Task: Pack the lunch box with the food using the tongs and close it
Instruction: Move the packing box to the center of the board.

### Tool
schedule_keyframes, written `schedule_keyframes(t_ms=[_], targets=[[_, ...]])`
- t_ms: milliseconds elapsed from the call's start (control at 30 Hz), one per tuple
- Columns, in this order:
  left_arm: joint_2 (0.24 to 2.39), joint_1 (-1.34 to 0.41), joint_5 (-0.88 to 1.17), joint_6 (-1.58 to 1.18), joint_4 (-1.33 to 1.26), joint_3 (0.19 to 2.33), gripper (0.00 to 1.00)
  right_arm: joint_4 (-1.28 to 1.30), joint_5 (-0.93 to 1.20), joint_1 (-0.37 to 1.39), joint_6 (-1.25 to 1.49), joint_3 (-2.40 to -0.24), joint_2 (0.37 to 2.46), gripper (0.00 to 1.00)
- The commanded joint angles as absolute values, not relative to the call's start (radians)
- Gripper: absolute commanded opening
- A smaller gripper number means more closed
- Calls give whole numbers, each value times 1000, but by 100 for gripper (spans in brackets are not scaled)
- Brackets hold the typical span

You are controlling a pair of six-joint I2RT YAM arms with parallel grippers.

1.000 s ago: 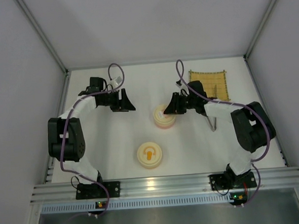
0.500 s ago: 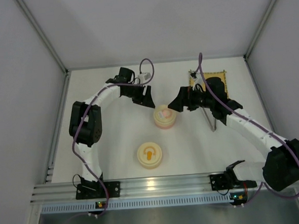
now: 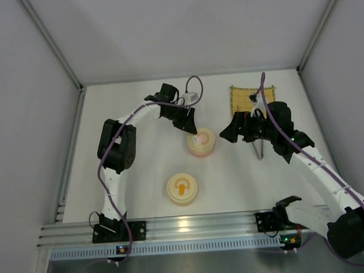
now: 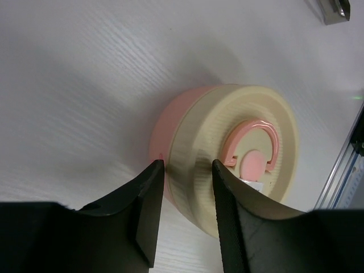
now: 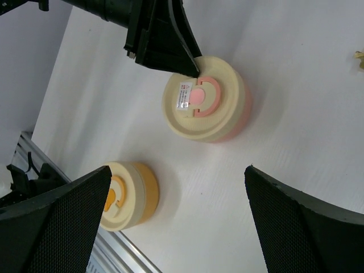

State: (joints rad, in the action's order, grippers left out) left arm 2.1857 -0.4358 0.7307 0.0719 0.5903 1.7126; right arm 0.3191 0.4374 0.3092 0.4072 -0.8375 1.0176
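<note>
The left gripper (image 4: 186, 164), jaws narrowly parted, sits at the rim of the cream-lidded pink round plastic bowl (image 5: 205, 105), while the right gripper (image 5: 177, 170) gapes wide nearby, its arm crossing the slim silver metal tongs (image 3: 259, 149) beside the yellow woven mat (image 3: 244, 98).

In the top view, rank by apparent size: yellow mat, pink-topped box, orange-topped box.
1. yellow mat, partly hidden by the right arm.
2. pink-topped box and orange-topped box: alike, not ranked.

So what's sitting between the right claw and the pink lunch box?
Nothing: only bare table lies between the open right claw and the pink lunch box, clearest in the right wrist view.
</note>
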Motion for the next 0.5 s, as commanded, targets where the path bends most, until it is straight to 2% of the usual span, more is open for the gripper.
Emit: schedule_keyframes(t_ms=[0, 100, 467], targets=[[2215, -482, 722, 175, 659, 1715, 43, 357, 436, 276, 380, -838, 1000, 99], [2191, -534, 718, 239, 686, 1663, 36, 356, 457, 255, 376, -838, 1014, 99], [2095, -659, 772, 293, 735, 1467, 26, 354, 474, 212, 371, -828, 1017, 99]])
